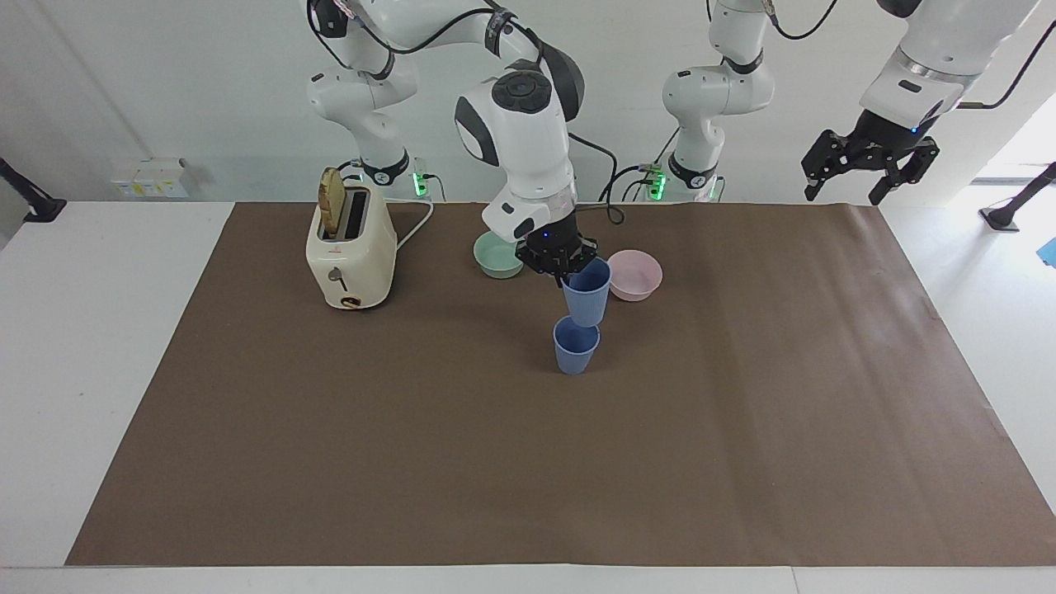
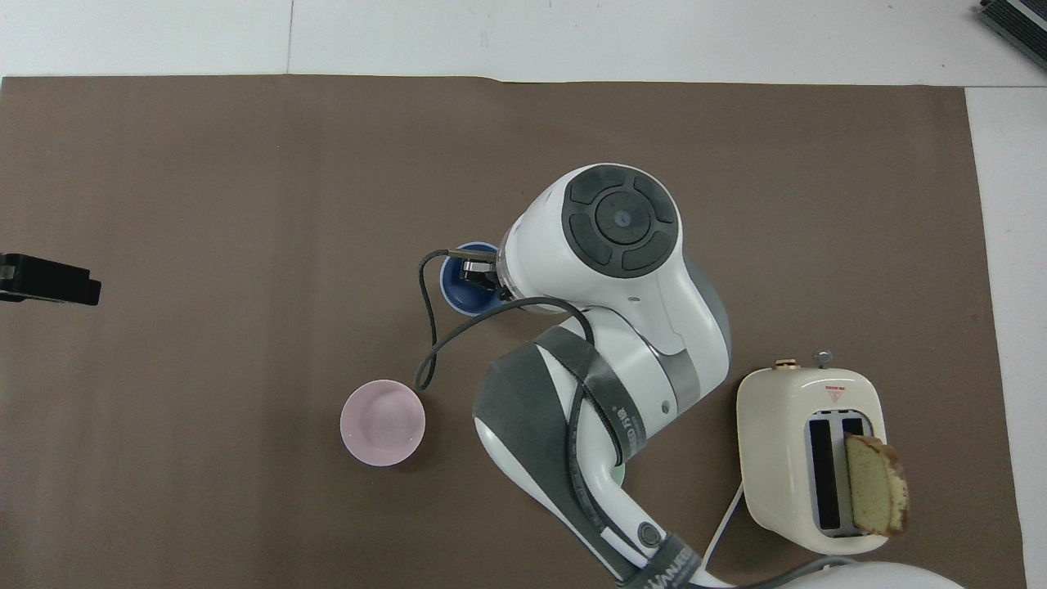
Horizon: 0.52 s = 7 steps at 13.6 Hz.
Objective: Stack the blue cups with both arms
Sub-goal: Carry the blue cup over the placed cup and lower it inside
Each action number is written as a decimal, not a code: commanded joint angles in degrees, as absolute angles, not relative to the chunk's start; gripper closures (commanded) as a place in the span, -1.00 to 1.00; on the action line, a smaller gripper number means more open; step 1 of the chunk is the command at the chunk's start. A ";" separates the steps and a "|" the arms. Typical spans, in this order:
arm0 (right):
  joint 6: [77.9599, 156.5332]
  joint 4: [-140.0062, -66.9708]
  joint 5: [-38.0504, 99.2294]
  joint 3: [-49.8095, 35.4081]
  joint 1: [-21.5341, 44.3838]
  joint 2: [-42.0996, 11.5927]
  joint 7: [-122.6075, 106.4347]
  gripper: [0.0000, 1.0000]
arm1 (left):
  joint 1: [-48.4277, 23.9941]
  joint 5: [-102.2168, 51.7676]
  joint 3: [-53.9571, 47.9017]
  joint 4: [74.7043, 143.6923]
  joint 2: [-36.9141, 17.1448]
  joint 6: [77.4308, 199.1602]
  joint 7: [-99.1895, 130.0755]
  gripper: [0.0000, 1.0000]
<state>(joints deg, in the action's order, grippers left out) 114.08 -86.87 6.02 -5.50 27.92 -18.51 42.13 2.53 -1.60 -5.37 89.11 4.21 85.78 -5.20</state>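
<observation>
My right gripper (image 1: 564, 266) is shut on the rim of one blue cup (image 1: 586, 295) and holds it upright, slightly tilted, directly over the second blue cup (image 1: 575, 348), which stands on the brown mat. The held cup's base is at the mouth of the standing cup. In the overhead view the held cup (image 2: 466, 288) shows beside the right gripper (image 2: 478, 275) and hides the standing cup. My left gripper (image 1: 843, 191) waits open and empty, high over the left arm's end of the table; its tip shows in the overhead view (image 2: 49, 280).
A cream toaster (image 1: 351, 252) holding a slice of bread stands toward the right arm's end, also in the overhead view (image 2: 806, 458). A mint-green bowl (image 1: 497, 254) and a pink bowl (image 1: 634, 275) (image 2: 382, 422) sit nearer to the robots than the cups.
</observation>
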 commanded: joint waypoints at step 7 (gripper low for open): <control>114.34 -89.91 6.86 -6.06 26.98 -18.98 39.99 1.00 | 3.52 -2.46 -5.54 89.30 4.57 85.25 -5.63 -1.00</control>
